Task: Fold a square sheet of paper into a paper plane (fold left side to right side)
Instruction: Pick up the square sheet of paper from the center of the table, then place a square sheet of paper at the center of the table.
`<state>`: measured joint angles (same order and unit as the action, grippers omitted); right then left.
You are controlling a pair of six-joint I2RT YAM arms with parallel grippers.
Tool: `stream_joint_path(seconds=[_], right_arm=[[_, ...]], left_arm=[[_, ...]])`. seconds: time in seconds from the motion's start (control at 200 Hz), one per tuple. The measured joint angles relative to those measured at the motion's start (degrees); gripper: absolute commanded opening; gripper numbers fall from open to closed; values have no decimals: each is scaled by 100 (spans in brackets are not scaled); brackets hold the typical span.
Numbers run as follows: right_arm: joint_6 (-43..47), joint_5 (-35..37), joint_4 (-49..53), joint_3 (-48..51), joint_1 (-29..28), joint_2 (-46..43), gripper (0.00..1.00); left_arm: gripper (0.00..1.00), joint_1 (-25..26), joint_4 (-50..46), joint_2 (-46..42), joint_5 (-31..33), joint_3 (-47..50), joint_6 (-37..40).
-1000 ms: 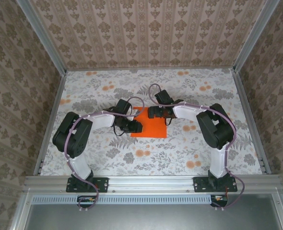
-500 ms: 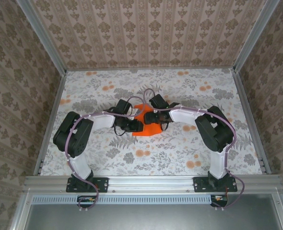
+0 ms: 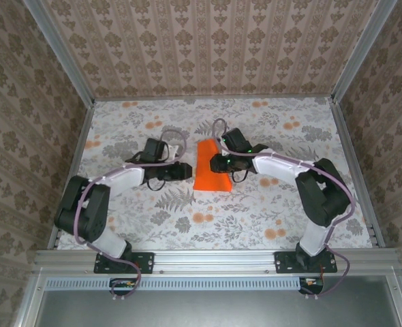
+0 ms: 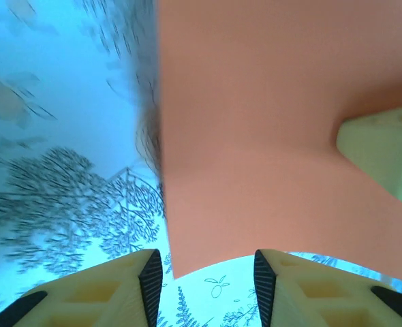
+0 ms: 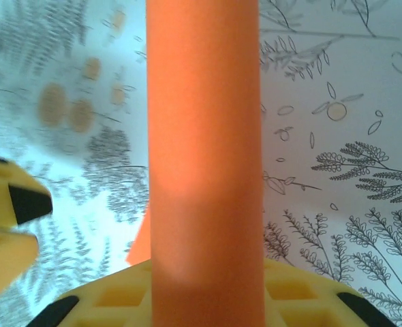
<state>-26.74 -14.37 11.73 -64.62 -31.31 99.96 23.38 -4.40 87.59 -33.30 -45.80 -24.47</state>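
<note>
Arching off the counter (image 3: 269, 218), the square sheet of paper (image 3: 210, 170) seems pinched in the right hand (image 3: 219, 163); left hand (image 3: 187, 170) spread beside it

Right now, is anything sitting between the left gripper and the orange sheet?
Nothing visible. The left gripper is open, and only bare floral table lies between its fingertips and the near edge of the square sheet of paper. The right gripper is at the sheet's far side, not in between.
</note>
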Motion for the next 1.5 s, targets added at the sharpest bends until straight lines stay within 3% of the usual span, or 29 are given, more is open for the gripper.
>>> stream_joint_path(seconds=[0.205, 0.495, 0.565, 0.785, 0.9, 1.05, 1.325, 1.385, 1.5], right_arm=[[199, -1167, -391, 413, 448, -942, 26], [313, -2887, -754, 487, 754, -2490, 25], [269, -3226, -870, 459, 752, -2723, 25], [83, -3821, -1108, 291, 636, -2931, 26], [59, -3897, -1150, 264, 590, -2938, 26], [66, -3893, -1134, 262, 590, -2938, 26], [151, -3674, -968, 262, 623, -2938, 30], [208, -3554, -866, 262, 664, -2946, 35], [382, -3084, -496, 264, 769, -2979, 49]], left_arm=[[66, -599, 793, -894, -704, 354, -227], [96, -730, 2476, -1685, -1775, 452, -866], [100, -730, 2931, -1700, -1963, 448, -1102], [99, -538, 4907, -1515, -2426, 446, -2214], [89, -372, 6033, -1191, -2603, 411, -2918], [64, -232, 6642, -809, -2789, 249, -3386], [6, -122, 6677, -734, -2992, 138, -3462], [0, -122, 6474, -769, -2986, 138, -3311], [0, -122, 5635, -999, -2892, 140, -2776]])
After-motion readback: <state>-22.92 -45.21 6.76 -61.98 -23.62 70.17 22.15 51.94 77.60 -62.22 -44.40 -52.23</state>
